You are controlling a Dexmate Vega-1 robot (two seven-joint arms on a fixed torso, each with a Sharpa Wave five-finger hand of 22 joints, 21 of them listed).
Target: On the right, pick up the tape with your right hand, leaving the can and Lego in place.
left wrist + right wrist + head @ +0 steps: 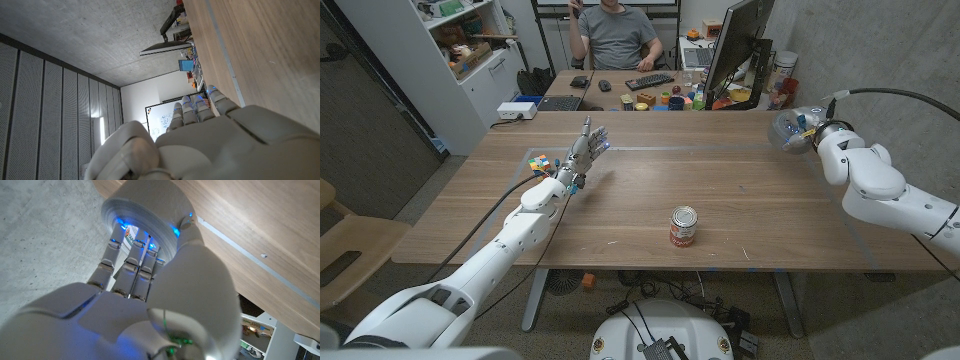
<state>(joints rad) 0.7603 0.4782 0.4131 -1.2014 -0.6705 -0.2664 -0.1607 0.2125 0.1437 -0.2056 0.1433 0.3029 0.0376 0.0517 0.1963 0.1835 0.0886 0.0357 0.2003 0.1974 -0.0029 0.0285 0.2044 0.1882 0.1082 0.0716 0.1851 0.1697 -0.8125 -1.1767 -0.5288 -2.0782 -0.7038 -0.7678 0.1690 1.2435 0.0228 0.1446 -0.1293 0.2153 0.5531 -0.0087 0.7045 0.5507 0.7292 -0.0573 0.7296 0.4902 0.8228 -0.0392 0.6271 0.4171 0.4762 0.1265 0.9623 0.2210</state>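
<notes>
Holding the tape in my right robot hand, lifted above the tabletop's right far corner; can well apart, nearer me.

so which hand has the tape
The right hand: it holds the clear tape roll raised at the table's right edge. The left hand holds nothing, fingers apart.

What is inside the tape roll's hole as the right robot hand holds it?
In the right wrist view, the right robot hand grips the clear tape roll, fingers reaching into its hole. A bit of the label shows between them; the rest is covered.
</notes>
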